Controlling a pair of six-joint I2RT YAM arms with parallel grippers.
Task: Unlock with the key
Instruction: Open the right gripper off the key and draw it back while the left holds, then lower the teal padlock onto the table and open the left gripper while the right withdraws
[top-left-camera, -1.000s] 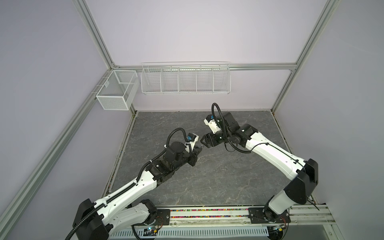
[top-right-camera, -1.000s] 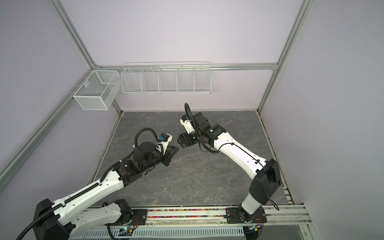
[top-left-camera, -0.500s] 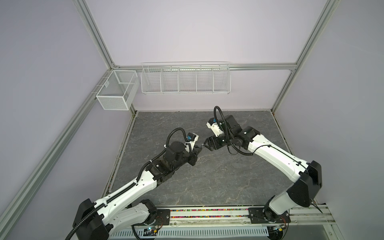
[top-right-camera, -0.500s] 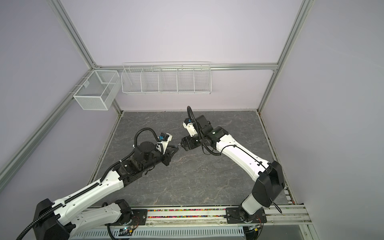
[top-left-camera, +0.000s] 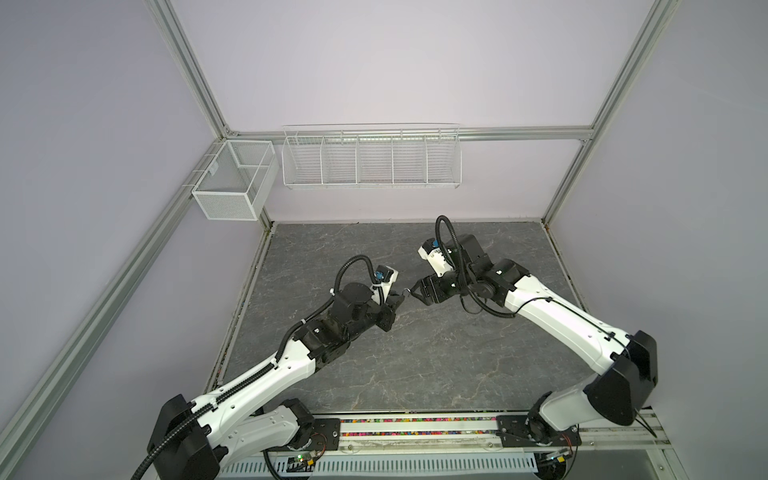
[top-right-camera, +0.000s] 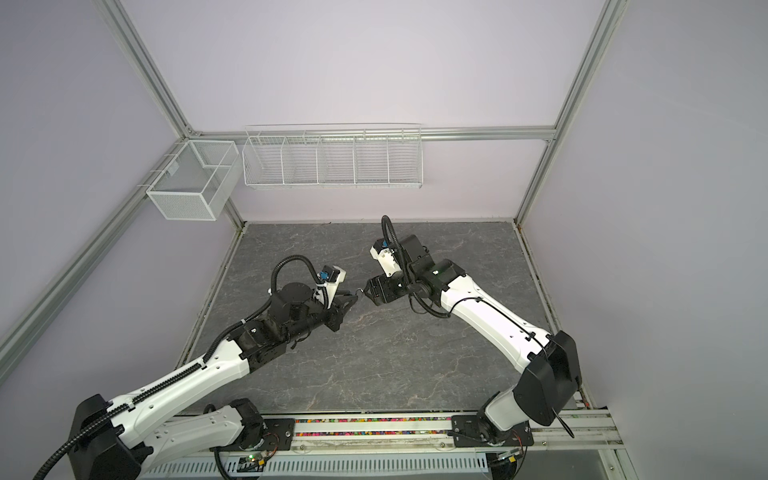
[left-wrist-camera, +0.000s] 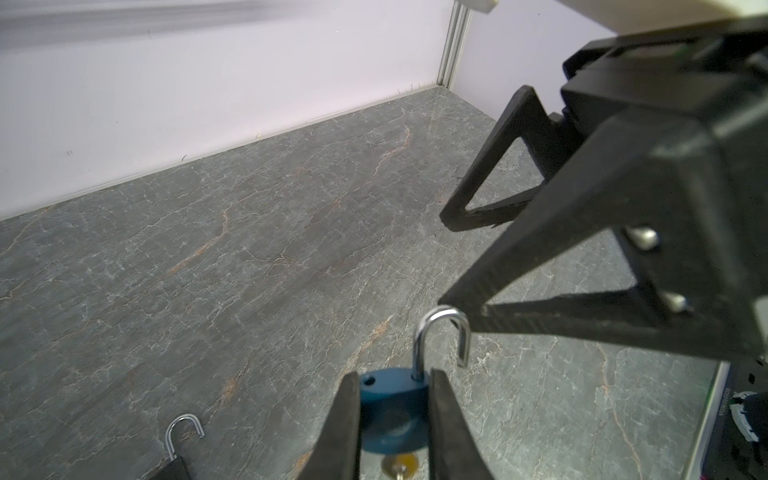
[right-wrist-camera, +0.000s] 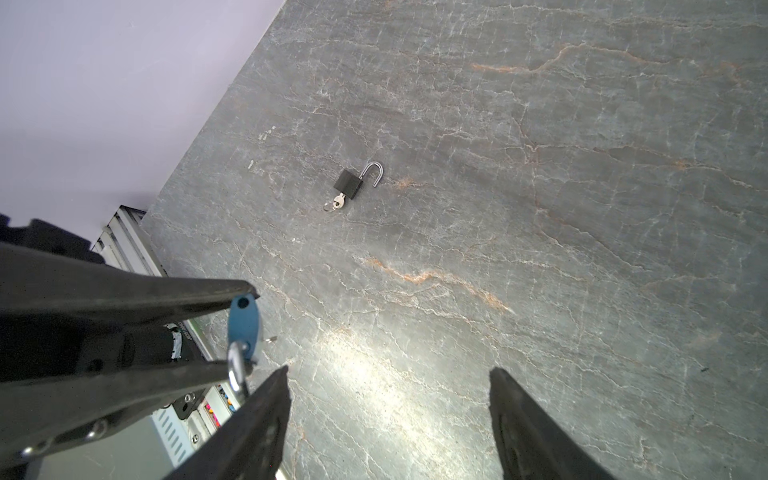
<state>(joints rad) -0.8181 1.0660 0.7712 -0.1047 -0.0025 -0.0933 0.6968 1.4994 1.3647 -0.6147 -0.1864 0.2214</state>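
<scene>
Left wrist view: my left claw (left-wrist-camera: 393, 376) is clamped narrow on the blue padlock (left-wrist-camera: 392, 409), key (left-wrist-camera: 401, 462) in the lock's base, shackle (left-wrist-camera: 442, 318) swung open. My right claw (left-wrist-camera: 441, 258) stands wide, holding nothing, just beside that shackle

Left arm (top-left-camera: 286, 370) and right arm (top-left-camera: 561, 320), lower frame: white shells, black joints, ribbed black cables (top-left-camera: 357, 258). In the left wrist view, at right, black triangular fingers (left-wrist-camera: 561, 249) carry two silver screws (left-wrist-camera: 642, 239).
</scene>
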